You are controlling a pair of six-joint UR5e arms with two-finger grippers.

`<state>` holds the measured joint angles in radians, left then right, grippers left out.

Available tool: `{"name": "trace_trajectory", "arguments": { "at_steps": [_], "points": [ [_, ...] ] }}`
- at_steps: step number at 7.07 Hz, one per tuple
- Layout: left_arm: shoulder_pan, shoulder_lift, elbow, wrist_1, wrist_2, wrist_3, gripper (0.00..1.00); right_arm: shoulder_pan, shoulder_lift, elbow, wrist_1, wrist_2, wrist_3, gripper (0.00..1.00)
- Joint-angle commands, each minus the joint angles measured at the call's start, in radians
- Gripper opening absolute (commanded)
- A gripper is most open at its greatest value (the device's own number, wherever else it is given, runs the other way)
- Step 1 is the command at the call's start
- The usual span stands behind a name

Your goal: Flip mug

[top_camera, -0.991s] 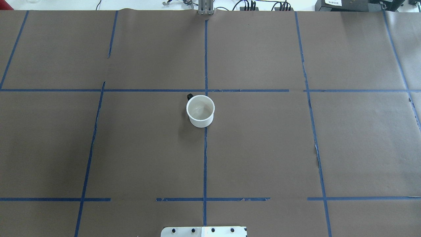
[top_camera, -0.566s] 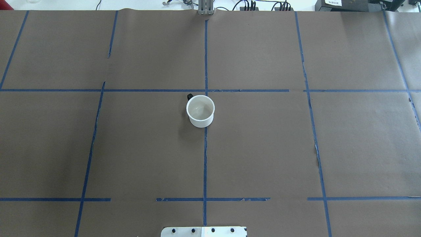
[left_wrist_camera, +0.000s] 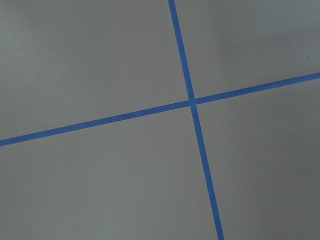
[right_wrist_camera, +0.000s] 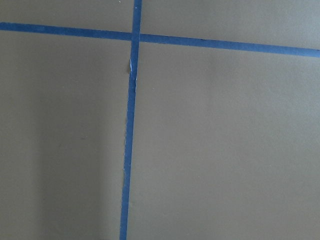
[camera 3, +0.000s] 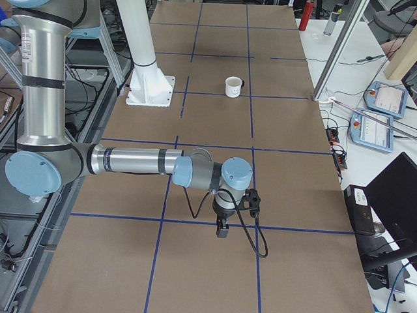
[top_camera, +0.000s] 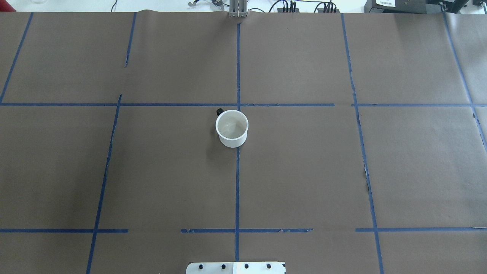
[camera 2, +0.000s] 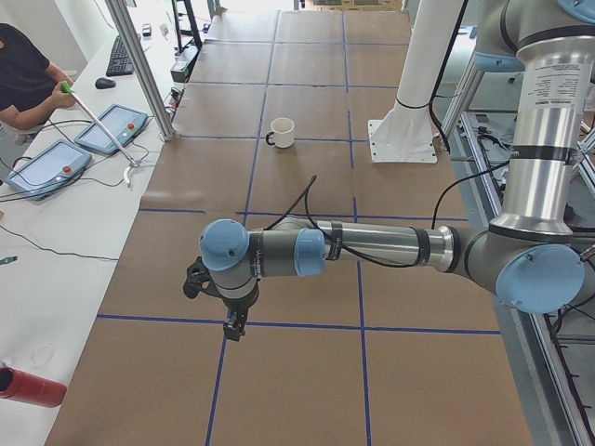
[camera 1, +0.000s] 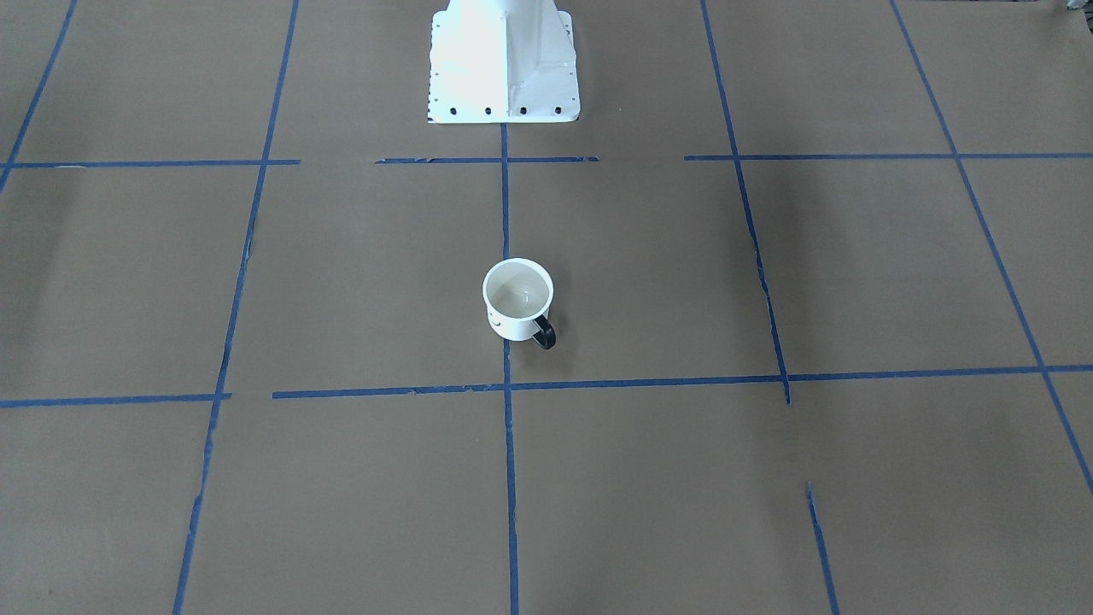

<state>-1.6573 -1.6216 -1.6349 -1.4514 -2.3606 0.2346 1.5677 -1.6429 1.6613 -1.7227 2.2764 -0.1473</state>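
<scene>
The white mug (top_camera: 231, 128) stands upright, mouth up, at the middle of the table on the brown paper. Its black handle (top_camera: 219, 111) points to the far left. It also shows in the front view (camera 1: 517, 301), the left side view (camera 2: 281, 132) and the right side view (camera 3: 233, 86). My left gripper (camera 2: 232, 325) hangs over the table's left end, far from the mug. My right gripper (camera 3: 223, 228) hangs over the right end, also far from it. Both show only in the side views, so I cannot tell whether they are open or shut. The wrist views show only paper and blue tape.
The white robot base (camera 1: 504, 60) stands at the near edge in front of the mug. Blue tape lines (top_camera: 237, 182) grid the paper. An aluminium post (camera 2: 139, 70), control tablets (camera 2: 56, 167) and a red can (camera 2: 28, 386) are on the operators' side.
</scene>
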Motion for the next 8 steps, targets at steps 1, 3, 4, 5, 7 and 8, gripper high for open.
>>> {"name": "trace_trajectory", "arguments": {
  "at_steps": [1, 3, 4, 5, 7, 8],
  "points": [
    [0.004, 0.028, -0.054, -0.001, 0.001, -0.098, 1.0, 0.0, 0.0, 0.0, 0.0, 0.0, 0.0, 1.0],
    [0.005, 0.034, -0.04, 0.0, -0.002, -0.098, 1.0, 0.0, 0.0, 0.0, 0.0, 0.0, 0.0, 1.0],
    [0.005, 0.032, -0.023, -0.003, -0.002, -0.098, 1.0, 0.0, 0.0, 0.0, 0.0, 0.0, 0.0, 1.0],
    [0.007, 0.025, -0.022, -0.001, -0.002, -0.098, 1.0, 0.0, 0.0, 0.0, 0.0, 0.0, 0.0, 1.0],
    [0.011, 0.023, -0.019, -0.001, -0.003, -0.096, 1.0, 0.0, 0.0, 0.0, 0.0, 0.0, 0.0, 1.0],
    [0.016, 0.028, -0.013, -0.003, -0.003, -0.098, 1.0, 0.0, 0.0, 0.0, 0.0, 0.0, 0.0, 1.0]
  ]
}}
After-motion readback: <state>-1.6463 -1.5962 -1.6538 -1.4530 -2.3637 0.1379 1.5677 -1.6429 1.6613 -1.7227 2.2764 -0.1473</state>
